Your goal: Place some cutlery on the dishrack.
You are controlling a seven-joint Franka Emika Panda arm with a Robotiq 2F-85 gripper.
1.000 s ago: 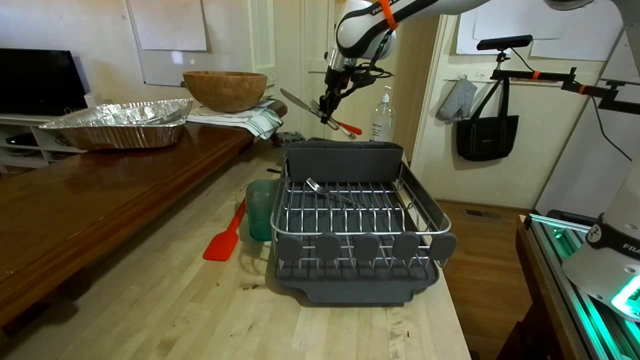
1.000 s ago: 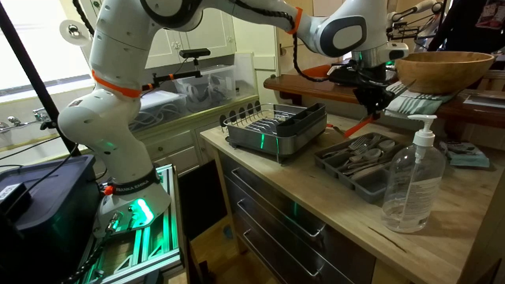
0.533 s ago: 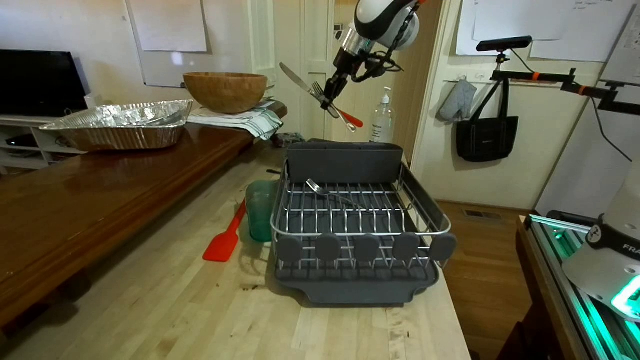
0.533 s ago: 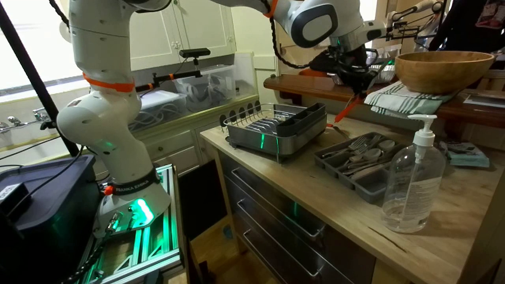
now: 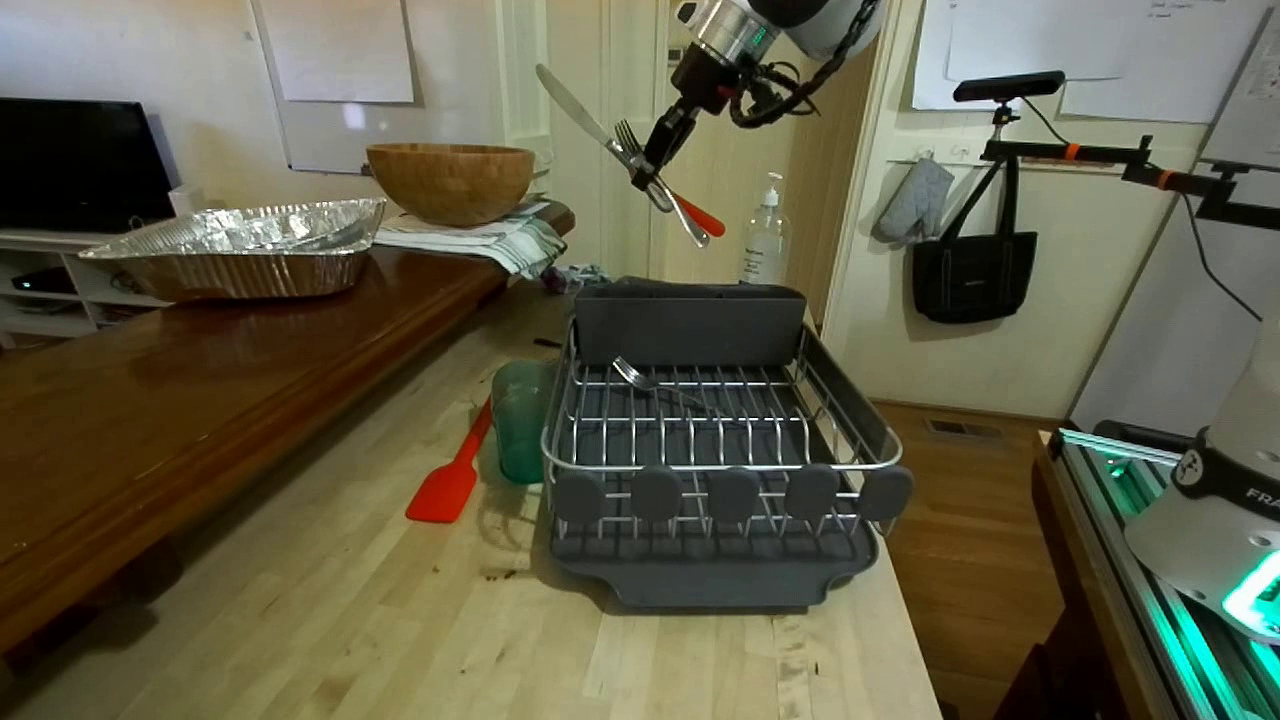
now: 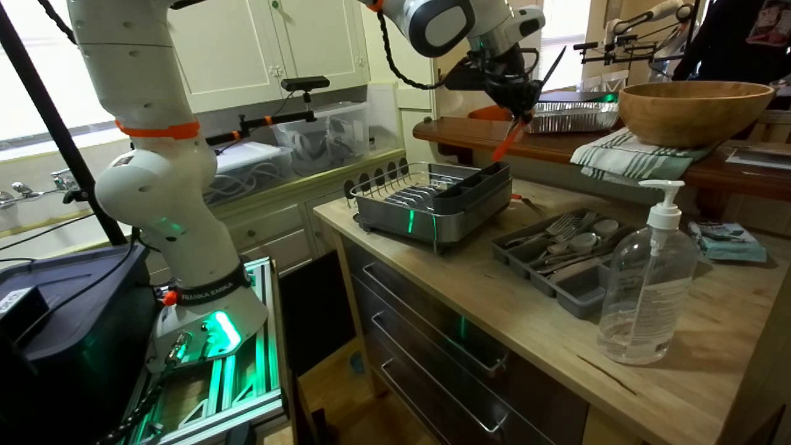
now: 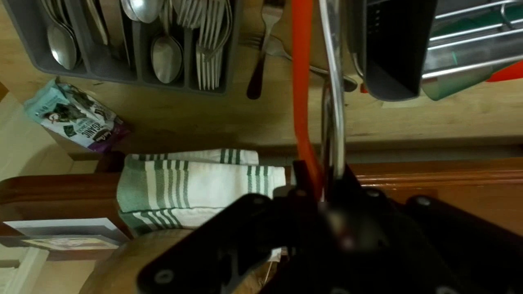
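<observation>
Cutlery [image 5: 620, 152] in the gripper [image 5: 640, 180], raised above the far end of the dishrack [image 5: 715, 582] and apart from it; whether it is directly over that end or a little beyond cannot be told. The gripper is pinching the bundle partway along, so that, in an exterior view, the handles [image 5: 690, 225] slant down to the right and the upper ends point up to the left. Each piece is likely light, stiff and hard to break; the smooth metal is probably slippery, and with at least 2 pieces sharing 1 pinch, any of them may swivel or slide free. The best hold would seem to be near mid-length, across the flats of the handles, with both ends clear for setting down. Appearance: a knife [image 5: 572, 104] with a long, silvery, round-tipped blade; beside it a fork [image 5: 629, 140], tines up; below, a red handle [image 5: 702, 214] next to shiny metal, its owner unclear. A further fork [image 5: 648, 384] lies aslant in the dishrack, tines to the far left, handle to the near right.
</observation>
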